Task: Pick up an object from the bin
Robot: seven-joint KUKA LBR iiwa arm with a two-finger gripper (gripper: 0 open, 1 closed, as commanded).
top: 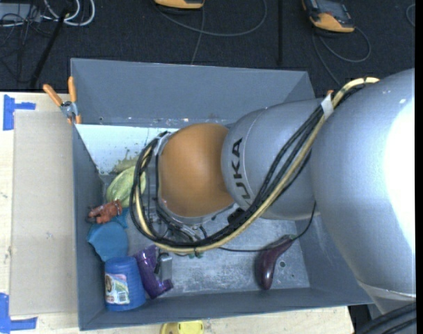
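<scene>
Orange plastic is seen as the wrist cover [190,169], which is held low over the left half of the grey metal bin [190,89]. The step in hand is therefore judged to be the reach toward a thing, with no lift made yet. The gripper [164,255] is mostly masked by this cover and the cables, so whether it is open or closed cannot be told, and nothing is seen to be held. Nearest to it, by the lower left corner, a purple plastic piece [153,270] is found, touching a blue cylindrical container [122,284] with a printed label. A blue lump [108,239], a small orange-brown figure [106,211] and a yellow-green leafy toy [122,181] are placed further up the left wall. A dark purple toy eggplant [270,263] is lying well apart, toward the right. For the next move, a closing around one thing and a straight lift are judged to be needed. On the arm [281,165] the letters "UKA" of KUKA are read; the container's label cannot be read.
</scene>
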